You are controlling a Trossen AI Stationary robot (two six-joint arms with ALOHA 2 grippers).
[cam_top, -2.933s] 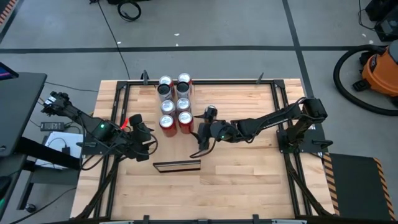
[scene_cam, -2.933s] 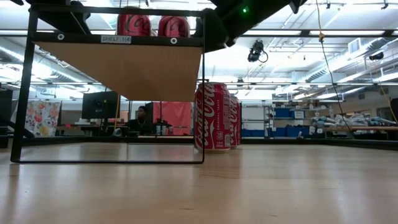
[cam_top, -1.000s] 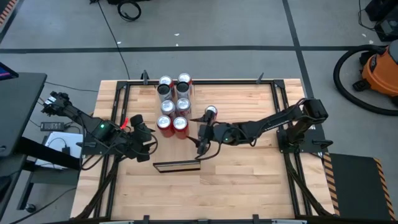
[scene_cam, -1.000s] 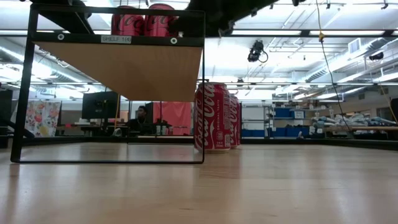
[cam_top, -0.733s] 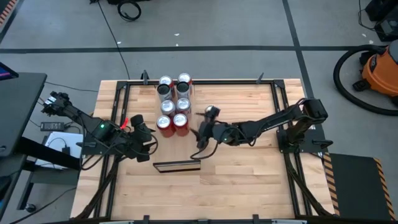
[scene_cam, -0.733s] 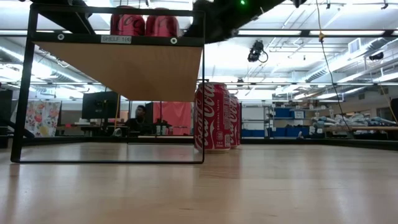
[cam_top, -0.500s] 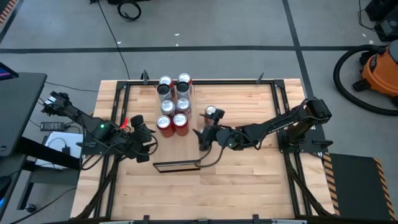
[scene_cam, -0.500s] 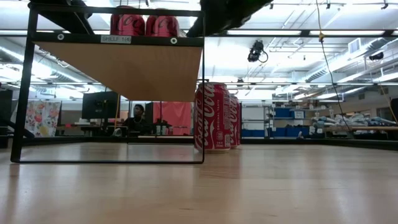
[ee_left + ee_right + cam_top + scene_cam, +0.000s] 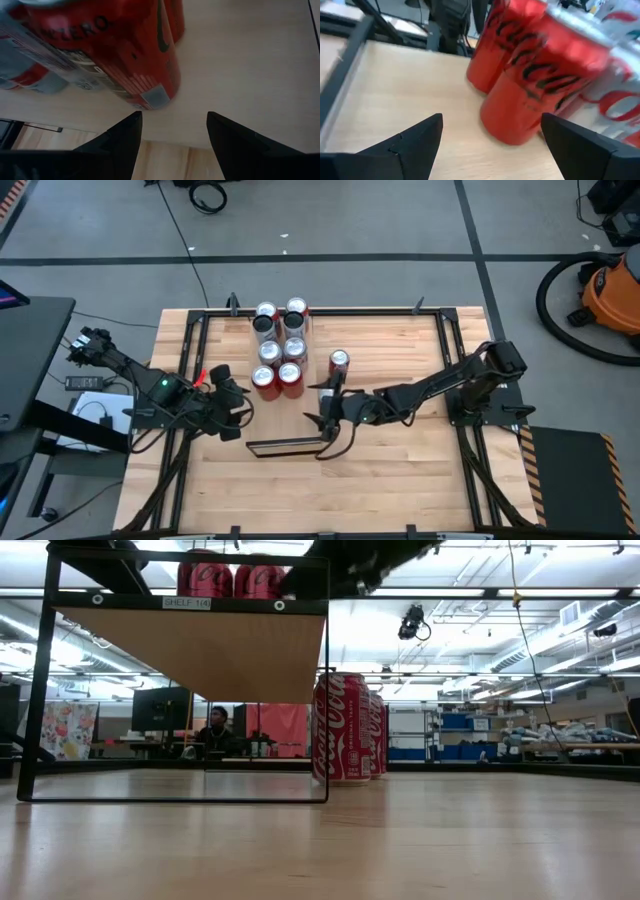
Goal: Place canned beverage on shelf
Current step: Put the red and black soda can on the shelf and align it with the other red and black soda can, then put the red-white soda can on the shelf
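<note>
The shelf [image 9: 200, 645] is a pale wood board in a black frame; its near end shows in the high view [image 9: 285, 446]. Two red cans [image 9: 277, 378] stand on its top, also seen in the low view [image 9: 232, 576], with several more cans [image 9: 280, 328] behind them. Two red cans stand apart to the right; in the low view they rest on the tabletop. My right gripper [image 9: 320, 425] is open and empty, right of and nearer than the two red cans [image 9: 535, 75]. My left gripper [image 9: 232, 395] is open and empty, just left of them, facing a red Zero can [image 9: 125, 55].
The shelf's black frame posts [image 9: 326, 680] stand at its near end. Black rails [image 9: 450, 360] run along the table's sides. Bare slatted tabletop [image 9: 390, 470] lies in front of and to the right of the shelf. A person [image 9: 212, 730] sits in the room behind.
My right gripper has drawn back from beside the two red cans, toward the table's near edge, uncovering one of the cans standing apart. The two red cans on the shelf have shifted a little left.
</note>
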